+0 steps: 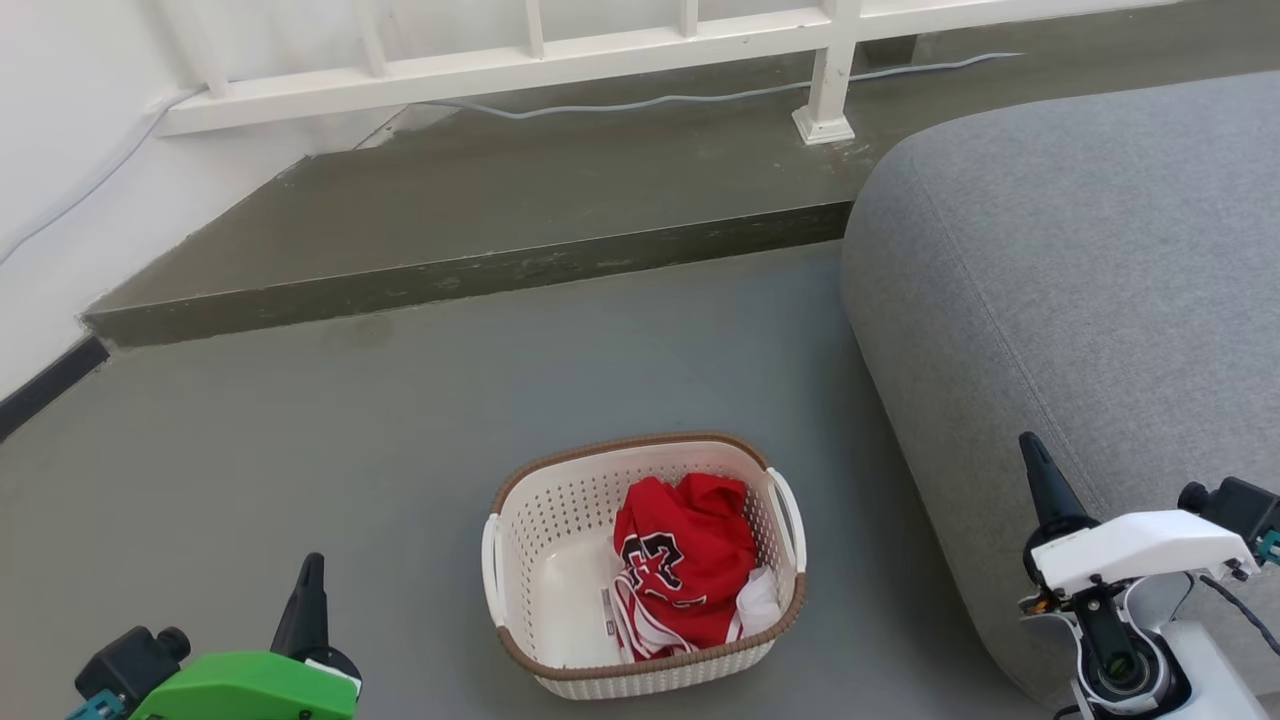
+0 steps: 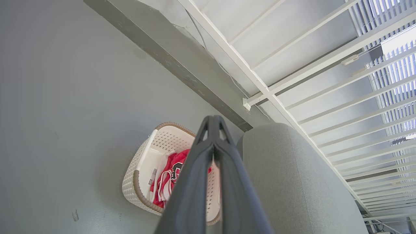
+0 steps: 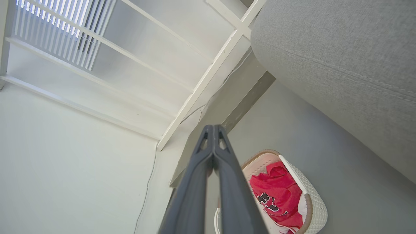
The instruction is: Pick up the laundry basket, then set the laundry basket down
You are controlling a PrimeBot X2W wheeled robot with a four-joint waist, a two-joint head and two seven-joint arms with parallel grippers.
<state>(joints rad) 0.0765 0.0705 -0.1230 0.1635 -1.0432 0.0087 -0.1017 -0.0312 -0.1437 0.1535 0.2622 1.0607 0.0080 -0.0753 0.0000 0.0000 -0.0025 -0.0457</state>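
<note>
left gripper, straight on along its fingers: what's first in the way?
Likely the grey floor just short of the step, depth unclear. The laundry basket sits to the right of the shut left gripper, off that line.

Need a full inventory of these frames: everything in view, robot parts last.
laundry basket: 1, cream-white with brown rim, on the floor ahead of the robot
jersey: 1, red with white trim, inside the laundry basket, toward its right side
upholstered seat: 1, grey, right of the laundry basket
step: 1, grey-green, raised beyond the laundry basket
railing: 1, white, standing on the step
cable: 1, pale grey, lying along the step under the railing
floor: 1, grey
wall: 1, white, far left
left pincer: 1, dark fingers, green housing, lower left of head view, shut, holding nothing
right pincer: 1, dark fingers, white housing, lower right, shut, holding nothing
</note>
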